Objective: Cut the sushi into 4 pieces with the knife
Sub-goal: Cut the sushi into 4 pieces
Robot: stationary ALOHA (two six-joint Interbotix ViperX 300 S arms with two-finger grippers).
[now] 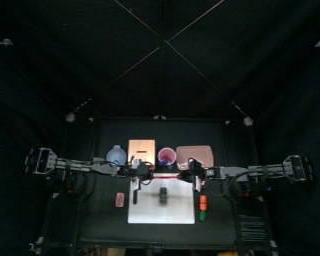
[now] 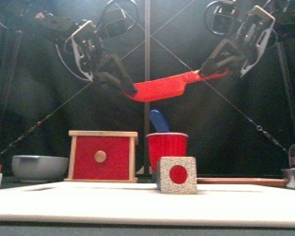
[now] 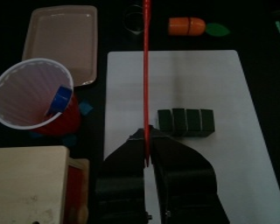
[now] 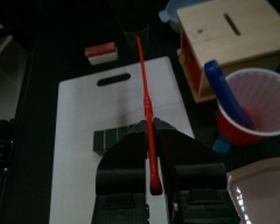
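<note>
A red toy knife [image 2: 162,88] hangs in the air above the board, held at both ends. My left gripper [image 2: 117,81] is shut on its lower end and my right gripper [image 2: 218,66] on its raised end. In the left wrist view the red knife [image 3: 146,70] runs edge-on out from my left gripper [image 3: 146,136]. In the right wrist view the red knife [image 4: 143,96] lies between the jaws of my right gripper [image 4: 149,131]. The dark green sushi roll [image 3: 185,121] lies whole on the white cutting board [image 3: 224,87], below the knife. Its speckled end [image 2: 177,175] faces the front.
Behind the board stand a red cup [image 2: 166,147] with a blue knife [image 2: 159,120], a wooden box [image 2: 102,155], a blue-grey bowl [image 2: 40,167] and a pink tray [image 3: 60,31]. An orange toy [image 3: 187,24] lies right of the board, a red-and-white toy [image 4: 101,52] left of it.
</note>
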